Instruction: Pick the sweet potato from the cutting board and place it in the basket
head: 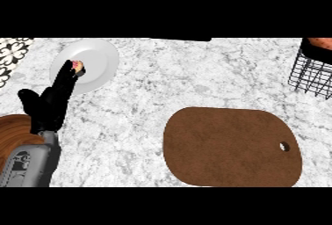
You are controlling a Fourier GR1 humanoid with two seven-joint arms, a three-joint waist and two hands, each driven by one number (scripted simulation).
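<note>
1. The left forearm (pixel 29 165) enters at the counter's near left corner, and its black left hand (pixel 52 99) stretches toward the far left with fingers straight and apart, holding nothing.
2. Its fingertips overlap a white plate (pixel 94 59) near the far left corner, beside a small pink and yellow item (pixel 79 67) on that plate; what it is cannot be told.
3. A brown wooden round piece (pixel 16 129) shows at the left edge, partly under the arm.
4. The brown cutting board (pixel 233 147), with a hole near its right end, lies at the near right of the counter (pixel 168 83), its top bare.
5. The black wire basket (pixel 314 72) stands at the far right edge, with the orange sweet potato (pixel 319 45) inside it, cut by the frame.
6. The counter is grey-white marble; patterned tile (pixel 12 55) shows past its far left corner.
7. The right hand is out of sight.
</note>
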